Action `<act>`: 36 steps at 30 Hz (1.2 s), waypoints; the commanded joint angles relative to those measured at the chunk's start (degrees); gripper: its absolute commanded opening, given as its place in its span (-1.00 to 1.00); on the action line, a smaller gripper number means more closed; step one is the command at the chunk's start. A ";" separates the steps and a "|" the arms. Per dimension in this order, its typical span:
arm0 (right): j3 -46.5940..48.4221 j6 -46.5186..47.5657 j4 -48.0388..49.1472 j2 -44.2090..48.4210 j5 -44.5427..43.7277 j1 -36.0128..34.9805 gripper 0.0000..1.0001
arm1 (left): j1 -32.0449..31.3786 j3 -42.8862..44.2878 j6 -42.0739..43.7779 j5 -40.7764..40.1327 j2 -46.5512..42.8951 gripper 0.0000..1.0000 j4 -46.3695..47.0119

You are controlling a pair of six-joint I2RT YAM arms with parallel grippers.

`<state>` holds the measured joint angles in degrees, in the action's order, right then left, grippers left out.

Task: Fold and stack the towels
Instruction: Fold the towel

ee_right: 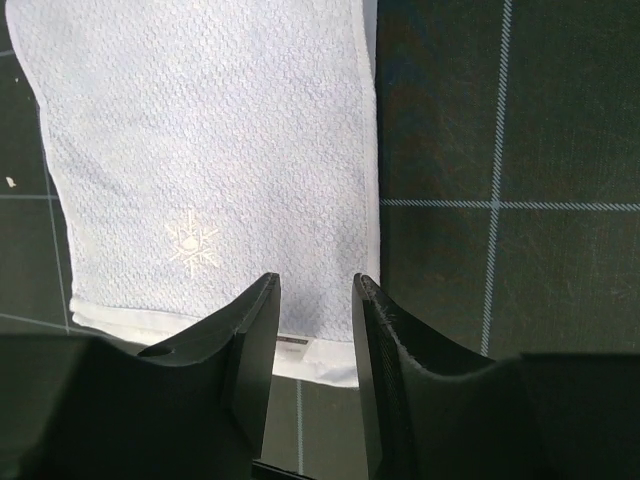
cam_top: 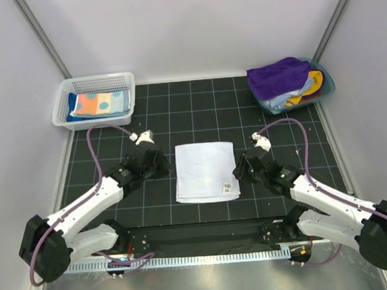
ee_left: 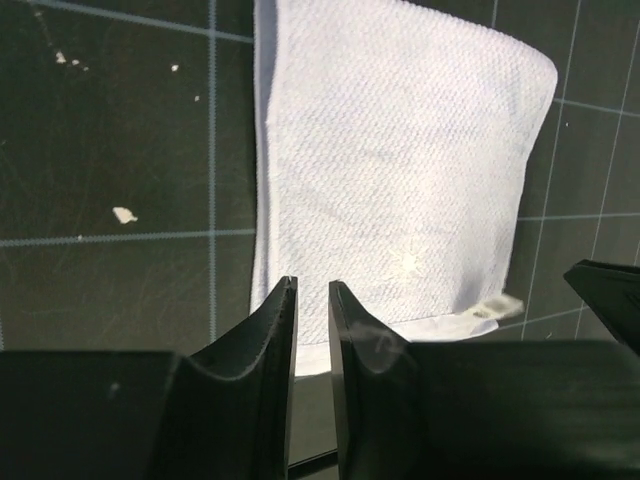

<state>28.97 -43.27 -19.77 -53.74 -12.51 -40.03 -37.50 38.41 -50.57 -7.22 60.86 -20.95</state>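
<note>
**Folded white waffle-weave towel (cam_top: 206, 172) flanked on both sides**

It lies flat on the black gridded mat (cam_top: 198, 112), nearly square. My left gripper (ee_left: 311, 285) sits at its left edge, fingers narrowly apart; my right gripper (ee_right: 316, 280) at its right edge, fingers wider. Both empty, the right one nearer.

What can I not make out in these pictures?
- Top view: the purple towel covers the others in the tub; their number is hidden.
- Top view: the dotted towel hides whatever lies under it in the basket.
- Wrist views: the left fingers and right fingers cover the near edge of the white towel.
- Top view: its tag is too small to read.
</note>
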 commanded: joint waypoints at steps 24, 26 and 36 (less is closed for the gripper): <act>-2.78 -6.30 -3.52 -2.60 -5.33 -8.57 -0.11 | -6.27 -0.53 -1.37 8.54 13.23 -0.17 -1.11; -3.22 -6.57 -3.78 -1.82 -5.94 -8.75 -0.08 | -6.80 -0.80 -1.81 8.63 13.67 -0.13 -0.85; -4.36 -7.27 -2.38 -3.48 -6.38 -8.57 -0.07 | -8.47 -1.06 -3.66 7.93 16.57 -0.06 -0.23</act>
<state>25.23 -49.45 -23.86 -56.66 -16.88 -48.31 -45.47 37.76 -53.04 0.62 76.93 -21.67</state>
